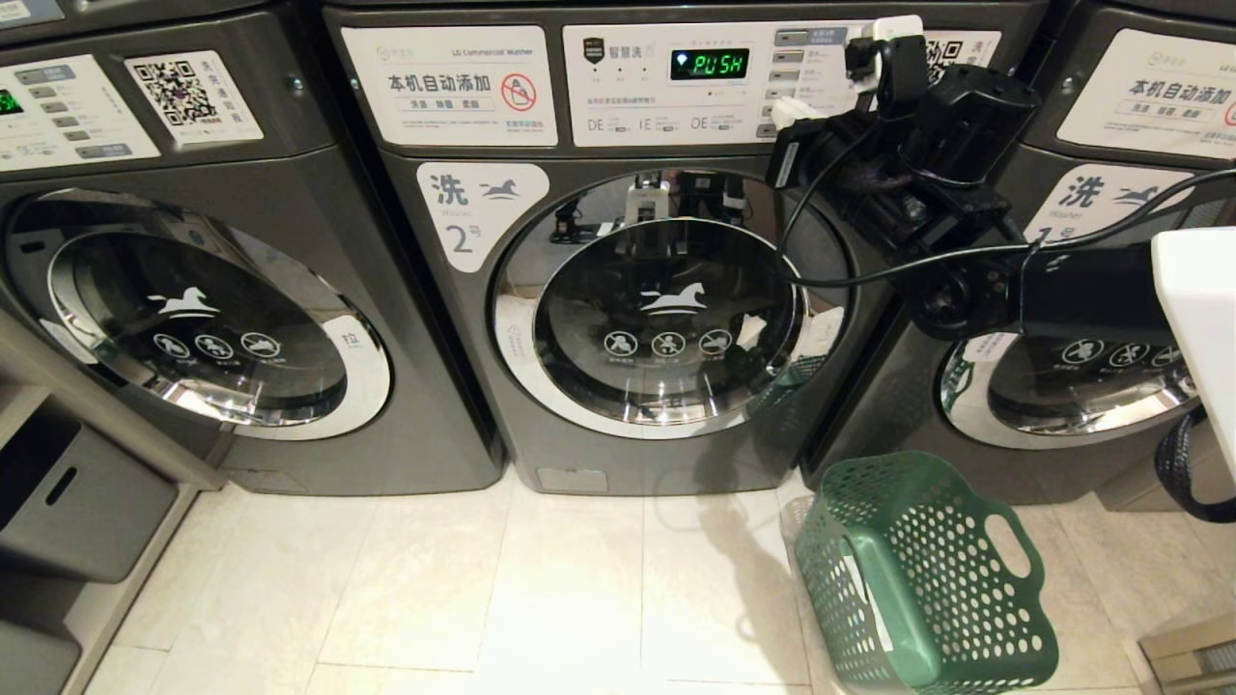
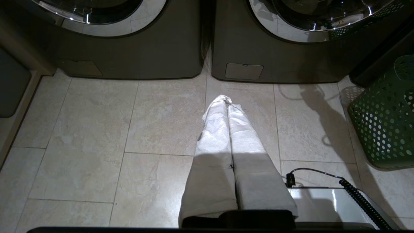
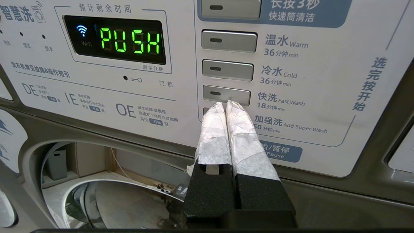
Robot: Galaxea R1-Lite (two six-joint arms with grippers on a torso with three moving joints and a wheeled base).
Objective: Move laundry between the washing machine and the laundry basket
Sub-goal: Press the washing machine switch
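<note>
L gripper [image 2: 227, 101]: parked low, pointing down at the tile floor [image 2: 97, 129], white-wrapped fingers [image 2: 213, 129] pressed together, nothing between them. Its tip hangs over the tiles in front of the gap between two machines.

Laundry basket [image 1: 917, 579]: dark green, round holes, cut-out handle, on the floor at abt 4 o'clock in head view, tilted, just beside the machines' bases. Can't tell if anything's inside; no laundry visible anywhere.

R arm [image 1: 1062, 290] comes in from 3 o'clock, elbow bent, wrist raised to the control panel [image 3: 323, 81] of the middle washing machine [image 1: 599, 290]. R gripper [image 3: 225, 103]: wrapped fingers closed tight, empty, tips at the lower edge of the "快洗 Fast Wash 18 min" button [image 3: 226, 94]; touching or just short, can't tell.

Washer door [image 1: 666, 309]: round, chrome rim, shut, white horse logo on glass. Label at 10 o'clock of door: "洗 Washer 2号".

Panel text: green display [image 3: 129, 40] reads "PUSH", wifi icon beside it; "预计剩余时间"; "智慧洗"; "温水 Warm 36 min", "冷水 Cold 36 min", "加强洗 Add Super Wash", "Pause", "选完按开始"; codes DE, IE, OE. Left sticker: "LG Commercial Washer", "本机自动添加".

Neighbour washer [image 1: 193, 290] at 9 o'clock has a QR code; the one at 3 o'clock is marked 1号.
</note>
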